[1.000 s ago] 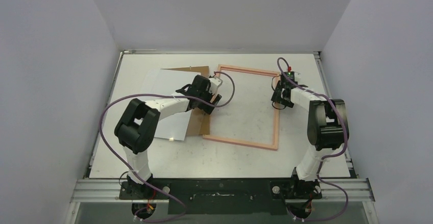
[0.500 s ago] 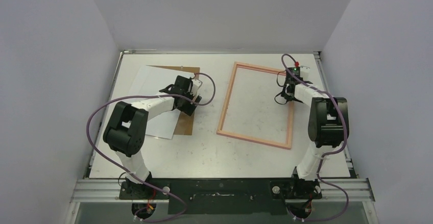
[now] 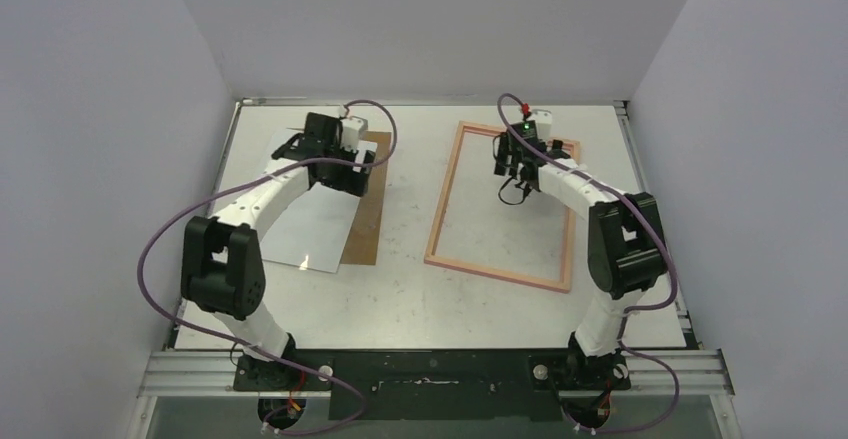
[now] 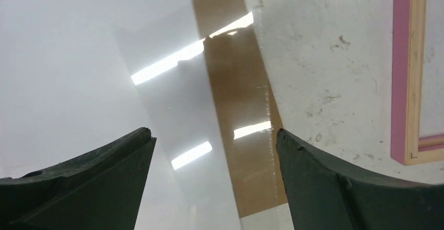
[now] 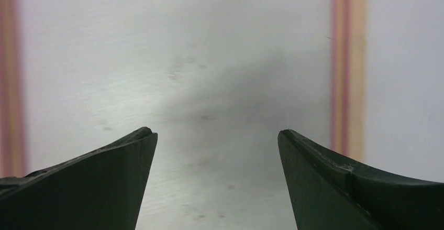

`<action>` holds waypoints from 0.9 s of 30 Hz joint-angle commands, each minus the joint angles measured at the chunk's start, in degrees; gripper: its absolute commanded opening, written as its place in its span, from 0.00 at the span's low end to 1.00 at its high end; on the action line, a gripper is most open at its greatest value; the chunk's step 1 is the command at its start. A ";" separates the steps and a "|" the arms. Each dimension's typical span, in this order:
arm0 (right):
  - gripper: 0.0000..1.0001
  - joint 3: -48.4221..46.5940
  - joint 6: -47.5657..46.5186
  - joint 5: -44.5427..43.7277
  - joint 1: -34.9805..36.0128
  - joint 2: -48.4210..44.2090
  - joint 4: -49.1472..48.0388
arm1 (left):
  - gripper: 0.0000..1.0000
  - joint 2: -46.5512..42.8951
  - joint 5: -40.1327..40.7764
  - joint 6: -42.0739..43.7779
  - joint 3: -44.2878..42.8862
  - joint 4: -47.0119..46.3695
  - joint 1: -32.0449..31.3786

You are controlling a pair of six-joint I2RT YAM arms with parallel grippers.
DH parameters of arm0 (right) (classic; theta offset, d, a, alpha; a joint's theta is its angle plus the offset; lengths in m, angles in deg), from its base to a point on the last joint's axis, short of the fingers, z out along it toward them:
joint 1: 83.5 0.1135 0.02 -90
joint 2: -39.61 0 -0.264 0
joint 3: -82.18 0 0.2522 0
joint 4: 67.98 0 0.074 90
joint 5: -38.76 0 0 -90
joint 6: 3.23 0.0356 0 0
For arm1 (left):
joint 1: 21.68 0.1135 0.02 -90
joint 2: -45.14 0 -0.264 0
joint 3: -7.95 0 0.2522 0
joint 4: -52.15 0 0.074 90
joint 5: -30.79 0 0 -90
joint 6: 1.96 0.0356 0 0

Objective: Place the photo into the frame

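Pink-edged, the frame [image 3: 441, 204] now lies shifted right, clear of the white-side-up photo [image 3: 315, 229] on the left, with right gripper [image 5: 217, 135] and left gripper [image 4: 212, 133] both spread empty, so fetching the sheet looks next.

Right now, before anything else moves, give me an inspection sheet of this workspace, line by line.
Surface: white table, scuffed and marked.
Job's things: photo white side up on the left, overlapping the brown backing panel; pink frame flat on the right, apart from the photo, no photo in it.
Clutter: nothing seen.
Grippers: left gripper open above photo and panel; right gripper open above the frame's inside; both hold nothing.
Cables: purple cables loop free along both arms.
Surroundings: plain pale walls on three sides; metal rail at the near edge.
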 commanded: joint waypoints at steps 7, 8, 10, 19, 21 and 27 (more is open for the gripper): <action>0.90 -19.65 3.48 14.09 19.06 15.41 -0.24 | 0.87 -4.77 -4.29 4.55 -3.31 8.45 23.53; 0.89 -20.93 3.70 13.96 19.81 16.62 0.23 | 0.86 -5.11 -4.52 5.31 -2.82 8.90 26.33; 0.88 -22.74 3.93 12.87 20.71 18.74 1.23 | 0.87 -6.11 -4.45 7.00 -1.65 9.35 29.26; 0.82 -23.58 3.38 4.12 23.25 18.61 4.91 | 0.86 -12.61 -3.01 11.47 6.53 7.36 33.34; 0.82 -22.54 2.92 1.46 24.08 16.99 4.84 | 0.86 -12.43 -2.22 12.04 7.93 6.48 33.53; 0.82 -21.92 3.05 -2.68 24.35 15.75 4.46 | 0.85 -8.19 -0.70 12.20 7.64 5.72 34.93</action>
